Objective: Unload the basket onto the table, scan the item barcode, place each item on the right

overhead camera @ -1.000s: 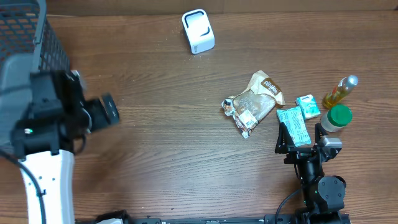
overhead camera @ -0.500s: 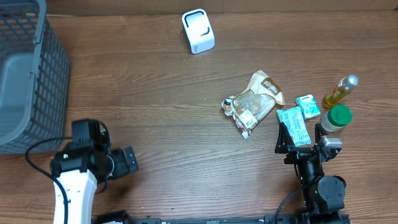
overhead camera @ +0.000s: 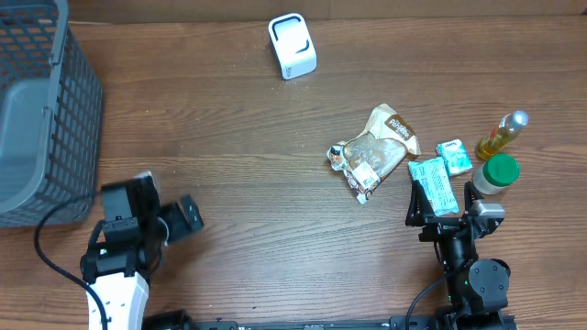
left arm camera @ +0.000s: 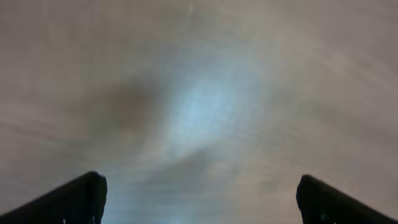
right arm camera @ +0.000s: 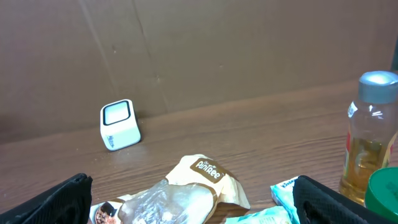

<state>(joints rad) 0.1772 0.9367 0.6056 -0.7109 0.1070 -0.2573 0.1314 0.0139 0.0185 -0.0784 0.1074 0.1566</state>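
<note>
The white barcode scanner [overhead camera: 292, 45] stands at the back middle of the table and shows far off as a scanner [right arm camera: 118, 124] in the right wrist view. The items lie in a group at the right, led by a brown and clear snack bag [overhead camera: 374, 151] [right arm camera: 186, 190]. My right gripper [overhead camera: 443, 203] [right arm camera: 199, 208] is open just in front of the bag and a teal packet [overhead camera: 432, 185], holding nothing. At the front left, apart from every item, my left gripper [overhead camera: 167, 216] [left arm camera: 199, 205] is open over bare wood. Its wrist view is blurred.
A grey mesh basket [overhead camera: 64, 110] fills the back left corner. A small teal carton [overhead camera: 453, 156], an oil bottle [overhead camera: 503, 135] [right arm camera: 370, 137] and a green-lidded jar [overhead camera: 496, 174] stand close together at the right edge beside my right arm.
My left arm has swung from beside the basket down to the front left of the table and turned slightly. The right arm and the items have not moved.
</note>
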